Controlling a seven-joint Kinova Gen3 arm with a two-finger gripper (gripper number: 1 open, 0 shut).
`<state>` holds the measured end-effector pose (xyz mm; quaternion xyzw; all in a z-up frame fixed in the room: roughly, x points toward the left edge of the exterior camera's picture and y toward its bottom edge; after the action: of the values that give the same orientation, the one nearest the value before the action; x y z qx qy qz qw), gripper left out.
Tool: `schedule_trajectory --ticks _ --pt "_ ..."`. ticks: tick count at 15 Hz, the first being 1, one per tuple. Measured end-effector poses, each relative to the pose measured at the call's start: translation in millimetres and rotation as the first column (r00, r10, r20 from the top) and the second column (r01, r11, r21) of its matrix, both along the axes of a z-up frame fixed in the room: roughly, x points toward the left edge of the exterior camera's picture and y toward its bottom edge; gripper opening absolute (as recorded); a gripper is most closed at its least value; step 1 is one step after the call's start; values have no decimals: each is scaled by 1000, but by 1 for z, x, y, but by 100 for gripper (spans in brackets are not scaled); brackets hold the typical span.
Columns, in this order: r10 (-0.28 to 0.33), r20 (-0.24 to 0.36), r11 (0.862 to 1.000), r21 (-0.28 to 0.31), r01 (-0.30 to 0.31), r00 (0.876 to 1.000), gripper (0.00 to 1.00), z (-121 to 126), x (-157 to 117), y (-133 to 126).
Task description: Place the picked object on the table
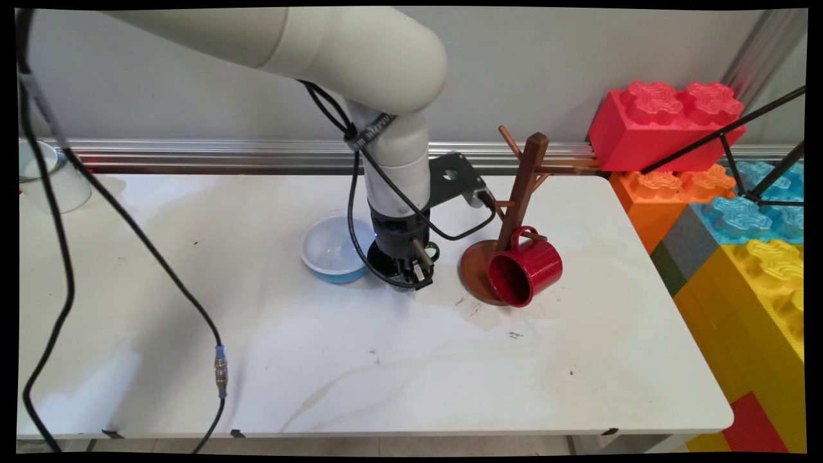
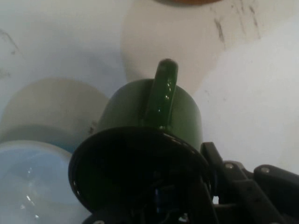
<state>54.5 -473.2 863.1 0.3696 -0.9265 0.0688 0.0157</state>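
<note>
Hanging nearest the camera, a black cable with a metal plug (image 1: 220, 372) dangles over the front of the white worktop (image 1: 386, 379), which shows faint stains and a few dark specks.

Farther in, about mid-worktop, the black two-finger pincer (image 1: 411, 273) points straight down and sits right at the surface. Against it is a glossy dark-green enamel mug (image 1: 432, 252), of which only a sliver of handle shows in the main view, at two o'clock from the pincer. The hand view shows that mug (image 2: 154, 107) up close: its dark mouth is turned toward the camera and its handle runs along the upper side. The pincer's linkage crowds the mug's rim, but whether it is apart or clamped on the rim I cannot tell.

Just beside the pincer at nine o'clock stands a shallow light-blue bowl with a white inside (image 1: 334, 256), empty as far as can be seen.

At three o'clock from the pincer, a red enamel mug (image 1: 524, 270) hangs by its handle, mouth toward the camera, from a peg of a brown wooden mug tree (image 1: 522, 193). No other peg that shows carries a mug.

Farthest back, a white cup (image 1: 48, 177) stands at the worktop's ten o'clock corner. Big plastic toy bricks in red, orange, blue and yellow (image 1: 669, 122) are stacked off the right edge.
</note>
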Motion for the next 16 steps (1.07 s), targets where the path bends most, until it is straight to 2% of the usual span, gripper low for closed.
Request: schedule_trajectory --ticks 7,16 --pt "0 21 998 61 -2 1000 0 -15 -11 -9" --pt "14 36 996 84 -17 999 0 -28 -16 -18"
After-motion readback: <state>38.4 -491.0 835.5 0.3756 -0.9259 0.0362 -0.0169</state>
